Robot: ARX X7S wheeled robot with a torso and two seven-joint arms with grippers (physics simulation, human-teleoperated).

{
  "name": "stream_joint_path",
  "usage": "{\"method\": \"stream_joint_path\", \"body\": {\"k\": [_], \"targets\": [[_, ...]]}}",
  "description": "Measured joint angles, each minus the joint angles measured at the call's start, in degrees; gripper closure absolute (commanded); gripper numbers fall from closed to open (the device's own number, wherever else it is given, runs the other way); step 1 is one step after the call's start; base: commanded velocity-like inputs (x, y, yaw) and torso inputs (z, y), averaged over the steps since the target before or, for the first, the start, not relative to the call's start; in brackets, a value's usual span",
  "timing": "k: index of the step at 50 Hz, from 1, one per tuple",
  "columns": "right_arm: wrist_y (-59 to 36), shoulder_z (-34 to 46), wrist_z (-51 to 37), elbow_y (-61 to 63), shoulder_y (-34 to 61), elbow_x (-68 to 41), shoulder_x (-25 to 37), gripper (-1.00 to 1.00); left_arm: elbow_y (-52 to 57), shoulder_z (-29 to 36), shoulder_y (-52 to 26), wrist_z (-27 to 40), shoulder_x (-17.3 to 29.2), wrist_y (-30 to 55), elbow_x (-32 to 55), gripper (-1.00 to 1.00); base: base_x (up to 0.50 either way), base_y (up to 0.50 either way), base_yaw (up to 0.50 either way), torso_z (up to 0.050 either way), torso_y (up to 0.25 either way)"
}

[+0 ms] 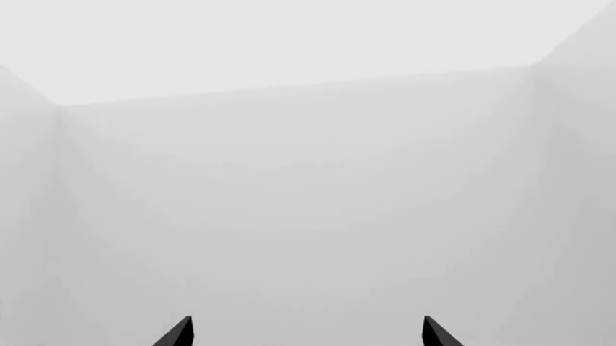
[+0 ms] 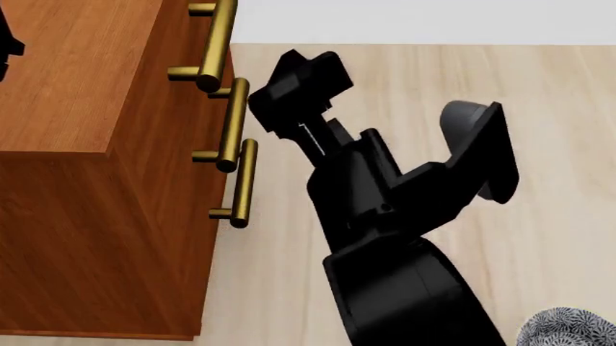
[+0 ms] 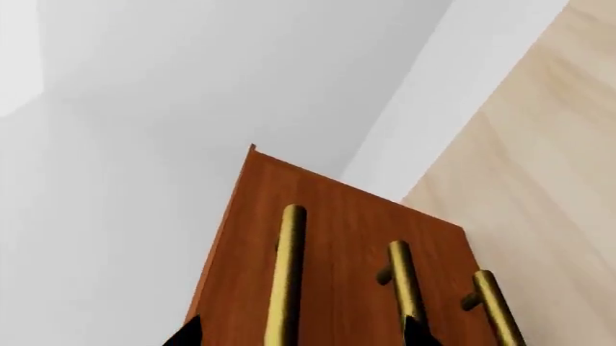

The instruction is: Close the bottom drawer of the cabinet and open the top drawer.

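Observation:
The reddish-brown cabinet (image 2: pixel 86 216) fills the left of the head view, its three brass handles lined up along its front edge. In the right wrist view the three drawer fronts look level with one another. My right gripper (image 3: pixel 301 333) is open, and the top drawer's handle (image 3: pixel 287 274) is still ahead of its dark fingertips (image 3: pixel 187 333). The middle handle (image 3: pixel 405 277) and the bottom drawer's handle (image 3: pixel 495 303) lie further towards the floor. From the head, the right gripper (image 2: pixel 279 86) sits by the top drawer's handle (image 2: pixel 213 43). My left gripper (image 1: pixel 308 333) is open, facing only white walls.
Pale wooden floor (image 2: pixel 500 79) spreads to the right of the cabinet, with a white wall (image 2: pixel 423 18) behind. My right arm (image 2: pixel 394 238) crosses the middle of the head view. A grey patterned object (image 2: pixel 568 328) shows at the bottom right corner.

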State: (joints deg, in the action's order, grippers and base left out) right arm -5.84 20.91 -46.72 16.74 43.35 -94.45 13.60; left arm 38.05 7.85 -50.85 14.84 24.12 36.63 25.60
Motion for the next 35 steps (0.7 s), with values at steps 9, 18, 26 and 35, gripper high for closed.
{"method": "stream_joint_path", "body": {"k": [9, 18, 26, 35], "targets": [[-0.3, 0.2, 1.7, -2.1, 0.9, -3.0, -1.3, -1.0, 0.0, 0.0, 0.0, 0.0, 0.2, -0.1, 0.1, -1.0, 0.0, 0.0, 0.0, 0.0, 0.0], [-1.0, 0.9, 3.5, -4.8, 2.1, -4.9, -2.2, -1.0, 0.0, 0.1, -0.3, 0.1, 0.4, 0.0, 0.3, -1.0, 0.0, 0.0, 0.0, 0.0, 0.0], [-1.8, 1.9, 5.4, -9.0, 3.8, -5.7, -3.0, -1.0, 0.1, 0.1, -0.5, 0.2, 0.5, 0.2, 0.5, -1.0, 0.0, 0.0, 0.0, 0.0, 0.0], [-2.6, 3.2, 7.5, -13.8, 5.8, -5.8, -3.7, -1.0, 0.1, 0.0, -0.4, 0.2, 0.8, 0.1, 0.7, -1.0, 0.0, 0.0, 0.0, 0.0, 0.0]]}}
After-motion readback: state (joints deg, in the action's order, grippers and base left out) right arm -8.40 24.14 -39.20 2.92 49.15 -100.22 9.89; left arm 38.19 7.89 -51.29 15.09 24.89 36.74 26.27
